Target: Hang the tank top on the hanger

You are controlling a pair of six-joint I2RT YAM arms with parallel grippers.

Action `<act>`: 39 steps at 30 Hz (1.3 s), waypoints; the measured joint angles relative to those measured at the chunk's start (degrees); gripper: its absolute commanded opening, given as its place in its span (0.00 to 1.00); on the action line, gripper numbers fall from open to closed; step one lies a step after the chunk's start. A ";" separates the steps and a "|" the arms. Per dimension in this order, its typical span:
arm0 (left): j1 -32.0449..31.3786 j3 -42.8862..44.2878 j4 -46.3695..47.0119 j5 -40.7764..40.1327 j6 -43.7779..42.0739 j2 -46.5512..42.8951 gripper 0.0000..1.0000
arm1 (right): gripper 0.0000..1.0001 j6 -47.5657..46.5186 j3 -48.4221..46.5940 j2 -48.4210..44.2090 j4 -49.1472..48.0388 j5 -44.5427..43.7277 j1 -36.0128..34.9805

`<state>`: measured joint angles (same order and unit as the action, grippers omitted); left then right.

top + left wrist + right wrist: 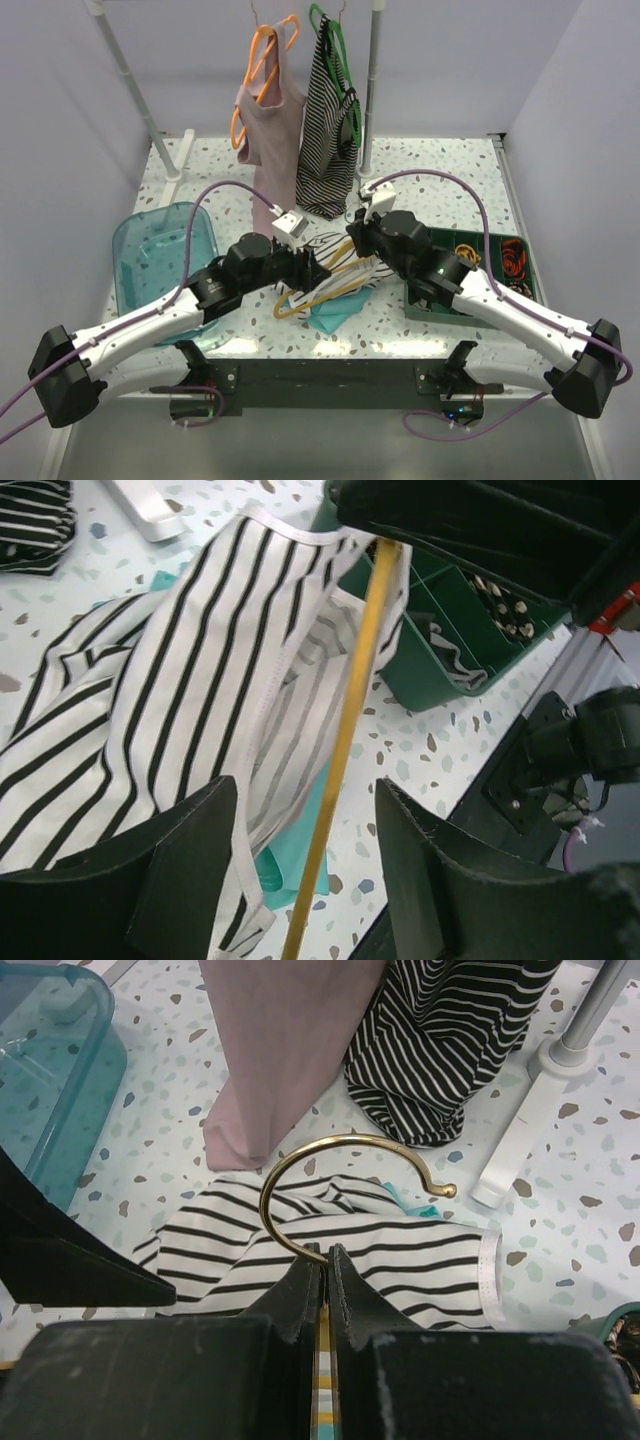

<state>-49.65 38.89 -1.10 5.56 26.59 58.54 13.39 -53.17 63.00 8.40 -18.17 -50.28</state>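
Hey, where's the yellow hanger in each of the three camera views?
Top external: the hanger lies at centre, low in the frame.
Left wrist: its yellow bar runs diagonally from top to bottom, mid-frame.
Right wrist: mostly its metal hook shows, at centre.
Shared landmark: the tank top beneath it.

Bright, even light falls from overhead; the terrazzo tabletop (440,170) washes pale far beyond both claws, with only soft, faint shadows beneath the arms; the left gripper (305,785) shows dark and slightly soft, the tank top (150,710) just past its fingers sharp; the right gripper (322,1250) is underexposed; the hanger (345,1138) hook just ahead of it glints, crisp.
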 measured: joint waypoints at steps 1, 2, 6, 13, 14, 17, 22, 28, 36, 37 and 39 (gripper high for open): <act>0.00 0.39 -0.96 -1.36 0.68 -0.20 0.62 | 0.00 -0.26 0.07 -0.07 -0.02 -0.22 -0.02; 0.00 0.76 -1.86 -2.62 1.25 -0.44 0.62 | 0.00 -0.50 0.11 -0.09 -0.04 -0.31 -0.04; 0.02 2.58 -7.82 -9.70 4.76 -2.93 0.49 | 0.00 -1.84 0.57 -0.63 -0.15 -0.15 -0.24; 0.90 3.32 -19.52 -15.65 11.30 -8.00 0.34 | 0.00 -3.43 1.62 -3.06 -0.13 1.27 -0.35; 1.01 2.82 -20.65 -15.63 12.13 -8.68 0.33 | 0.00 -3.54 1.79 -3.34 -0.13 1.36 -0.37; 1.20 -1.31 -21.38 -13.42 14.88 -11.08 0.33 | 0.00 -3.72 2.08 -3.74 -0.11 1.64 -0.42; 1.22 -10.67 -20.37 -7.10 18.56 -12.63 0.49 | 0.00 -3.85 2.10 -3.78 -0.09 2.25 -0.42; 1.20 -14.93 -18.47 -3.23 21.35 -12.83 0.60 | 0.00 -3.85 2.10 -3.82 -0.09 2.49 -0.44; 1.22 -18.53 -6.95 -0.52 23.71 -8.48 0.55 | 0.00 -3.82 2.10 -3.82 -0.09 2.49 -0.46; 1.22 -18.97 -5.84 -0.39 23.89 -7.50 0.54 | 0.00 -3.80 2.10 -3.82 -0.09 2.49 -0.46; 1.22 -19.67 -3.78 -0.33 24.20 -6.01 0.49 | 0.00 -3.80 2.10 -3.82 -0.09 2.47 -0.46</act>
<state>-48.42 19.22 -4.89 5.23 50.78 52.53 9.58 -51.07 59.18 8.32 -15.70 -50.74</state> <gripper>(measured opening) 0.552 0.026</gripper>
